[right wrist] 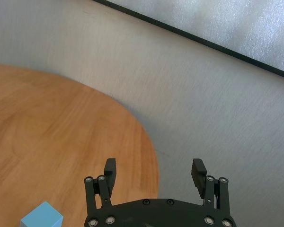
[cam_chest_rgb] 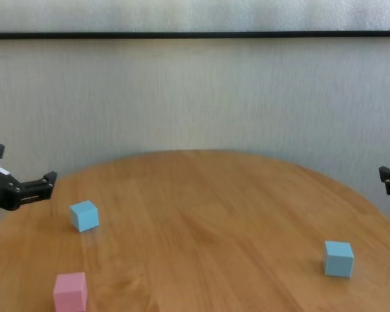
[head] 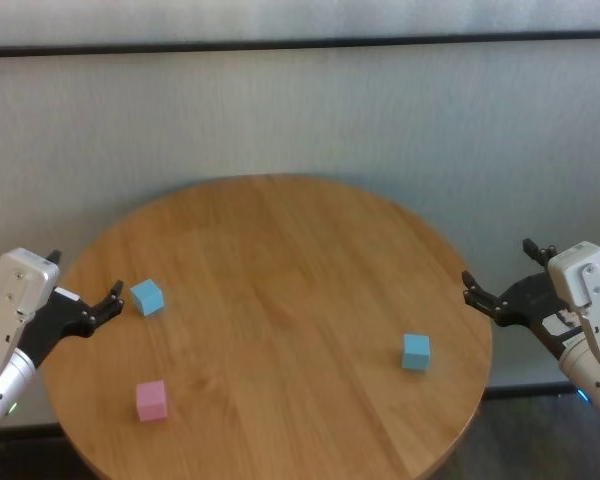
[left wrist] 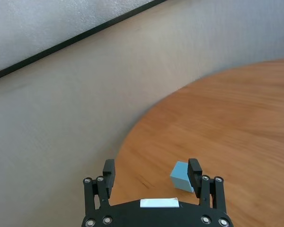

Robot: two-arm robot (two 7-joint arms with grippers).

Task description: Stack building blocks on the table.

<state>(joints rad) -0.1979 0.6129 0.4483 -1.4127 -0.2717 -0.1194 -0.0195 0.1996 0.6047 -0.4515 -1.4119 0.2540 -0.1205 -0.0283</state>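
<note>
Three building blocks lie apart on the round wooden table [head: 280, 250]. A pink block [head: 151, 400] sits near the front left. One light blue block [head: 147, 296] rests at the left, just off the tip of my left gripper [head: 84, 276], which hovers open at the table's left edge. In the left wrist view this block [left wrist: 182, 176] shows beside one fingertip [left wrist: 194, 166], inside the gap. The other light blue block [head: 415, 351] lies at the right. My right gripper [head: 498, 263] hangs open beyond the table's right edge, empty.
A pale wall with a dark horizontal strip [head: 300, 43] stands behind the table. The table's rim [head: 485, 350] curves close to the right gripper. Bare wood spans the middle between the blocks.
</note>
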